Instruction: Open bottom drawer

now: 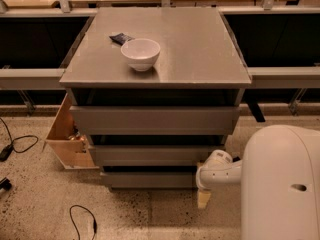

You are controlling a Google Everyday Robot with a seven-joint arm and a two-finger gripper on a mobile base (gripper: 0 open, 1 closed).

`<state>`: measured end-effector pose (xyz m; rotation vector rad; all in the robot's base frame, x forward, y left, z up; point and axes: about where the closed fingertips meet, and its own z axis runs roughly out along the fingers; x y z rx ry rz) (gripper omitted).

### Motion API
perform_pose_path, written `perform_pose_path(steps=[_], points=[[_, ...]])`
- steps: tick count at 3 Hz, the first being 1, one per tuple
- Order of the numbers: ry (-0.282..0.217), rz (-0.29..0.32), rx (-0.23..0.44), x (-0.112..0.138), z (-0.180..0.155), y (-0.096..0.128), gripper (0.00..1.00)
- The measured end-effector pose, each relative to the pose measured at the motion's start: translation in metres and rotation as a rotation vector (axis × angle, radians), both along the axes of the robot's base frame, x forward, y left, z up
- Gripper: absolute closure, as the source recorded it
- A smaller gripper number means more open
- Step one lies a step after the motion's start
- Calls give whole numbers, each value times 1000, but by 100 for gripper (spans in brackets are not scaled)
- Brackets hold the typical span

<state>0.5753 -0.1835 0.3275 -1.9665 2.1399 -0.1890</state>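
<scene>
Fingers pointing down, just beside bottom drawer

The hand, low at the right end of the bottom drawer, covers that corner. The arm runs off the lower right. The dark thing behind the bowl is too small to name.

Plain grey bottom drawer, lowest of three, seemingly closed; gripper just beside its right end.
</scene>
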Motion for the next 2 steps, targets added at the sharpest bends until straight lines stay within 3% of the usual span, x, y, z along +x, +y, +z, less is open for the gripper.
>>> perform_pose_path(steps=[1,2], points=[[0,0,0,0,0,0,0],[25,-3,27,-3,-30,3,0]])
